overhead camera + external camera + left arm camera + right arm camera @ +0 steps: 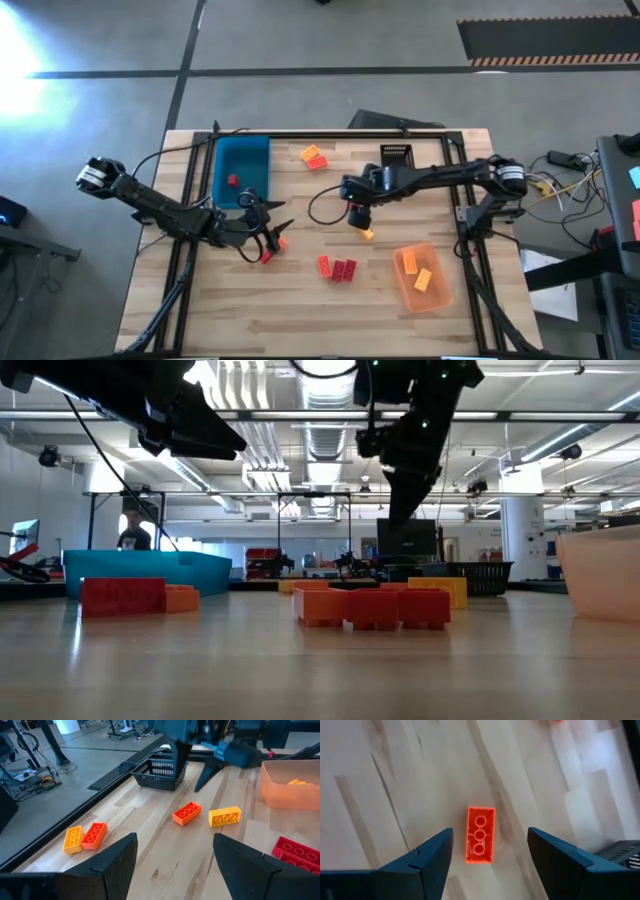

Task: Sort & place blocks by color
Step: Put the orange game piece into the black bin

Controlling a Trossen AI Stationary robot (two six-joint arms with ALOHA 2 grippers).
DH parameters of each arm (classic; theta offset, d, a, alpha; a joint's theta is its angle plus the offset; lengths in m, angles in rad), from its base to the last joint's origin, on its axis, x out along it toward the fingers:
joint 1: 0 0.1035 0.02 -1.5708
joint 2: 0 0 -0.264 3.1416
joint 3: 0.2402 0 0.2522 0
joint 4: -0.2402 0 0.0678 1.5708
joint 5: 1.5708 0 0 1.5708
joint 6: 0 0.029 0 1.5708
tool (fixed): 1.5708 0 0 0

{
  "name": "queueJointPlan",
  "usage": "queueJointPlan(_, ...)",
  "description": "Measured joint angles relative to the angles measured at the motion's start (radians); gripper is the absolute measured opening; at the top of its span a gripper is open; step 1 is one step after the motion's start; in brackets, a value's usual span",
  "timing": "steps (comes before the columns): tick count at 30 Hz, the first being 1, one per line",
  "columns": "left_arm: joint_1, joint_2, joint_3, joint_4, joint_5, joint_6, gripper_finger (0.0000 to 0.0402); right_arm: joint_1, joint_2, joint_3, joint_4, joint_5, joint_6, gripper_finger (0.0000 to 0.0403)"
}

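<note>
Small studded blocks lie flat on the wooden table. An orange-red block [480, 841] lies under my right gripper [490, 855], which is open, points down and hovers above it, one finger to each side. A yellow block [224, 816] lies next to that block [186, 813]. My left gripper [175, 865] is open and held above the table near the blue tray [243, 150]. Just in front of it lie a red block [268, 256] and an orange block [281, 241]. One red block [232, 181] sits in the blue tray. Yellow blocks [415, 272] sit in the orange tray [440, 298].
A yellow and orange pair [315, 156] lies near the far edge, beside a black basket [396, 153]. Red blocks [337, 268] lie grouped toward the near side between the two grippers. A dark cable [320, 205] loops across the table beside my right arm.
</note>
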Motion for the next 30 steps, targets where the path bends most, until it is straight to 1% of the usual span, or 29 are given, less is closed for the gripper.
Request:
queueJointPlan(4,0.0,0.0,0.0,-0.003,0.0,0.0,0.0244,0.0,0.052,0.027,-0.033,0.0,-0.005,0.0245)
queueJointPlan(9,0.0,0.0,0.0,-0.003,0.0,0.0,0.0244,0.0,0.083,0.034,-0.049,0.0,-0.007,0.0249)
queueJointPlan(22,0.0,0.0,-0.001,-0.001,0.0,0.018,0.0244,0.0,0.081,0.022,-0.052,-0.001,-0.025,0.0246)
queueJointPlan(26,0.0,0.0,-0.001,0.0,0.0,0.018,0.0244,0.002,0.08,0.006,-0.041,-0.041,-0.024,0.024)
queueJointPlan(30,0.0,0.0,-0.001,0.002,0.0,0.017,0.0244,0.002,0.08,-0.026,-0.003,-0.043,-0.013,0.0235)
